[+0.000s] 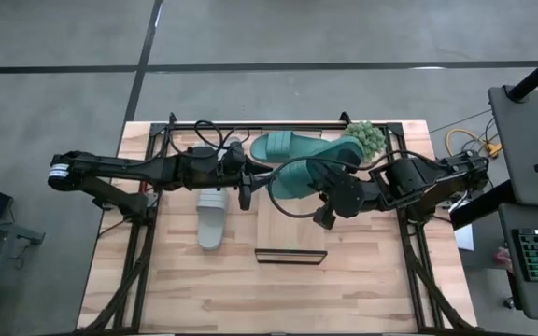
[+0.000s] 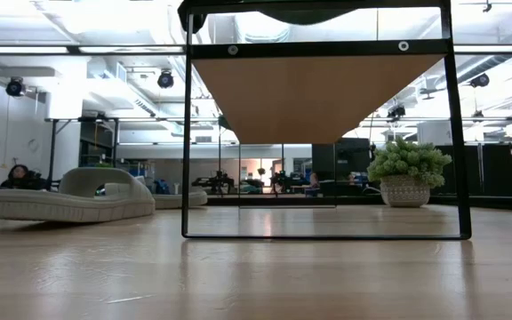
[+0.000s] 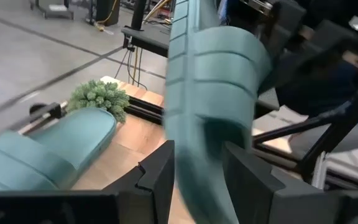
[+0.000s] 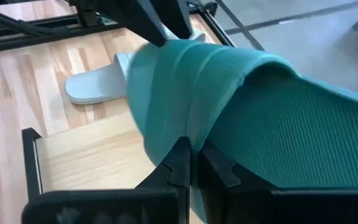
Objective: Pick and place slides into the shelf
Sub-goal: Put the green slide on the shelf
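Note:
A dark teal slide (image 1: pixel 294 177) hangs in the air between my two grippers, above the far end of the light-wood shelf (image 1: pixel 290 238). My right gripper (image 4: pixel 191 167) is shut on it. My left gripper (image 3: pixel 197 183) is open, with one finger on each side of the slide's one end (image 3: pixel 201 155). A second teal slide (image 1: pixel 292 145) lies flat on the shelf's far end. A light grey slide (image 1: pixel 212 217) lies sole-down left of the shelf. Another grey one (image 1: pixel 234 149) shows partly under my left arm. My right gripper pinches a thin teal edge (image 4: pixel 194 140) of the slide, beside its wide strap (image 4: pixel 166 81), between its two shut fingers. The fingers come slanting down from the table's right side. The slide is lifted clear of the shelf and the table. My left gripper's fingers (image 3: pixel 157 177) stand close against the slide's end; I cannot tell whether they touch it.
A small green plant in a pot (image 1: pixel 367 138) stands at the far right, near the lying teal slide. A dark metal frame (image 1: pixel 157 140) runs around the tabletop. The shelf's near end (image 1: pixel 290 254) is bare wood. In the low view the shelf (image 2: pixel 318 98) stands as a tall open frame.

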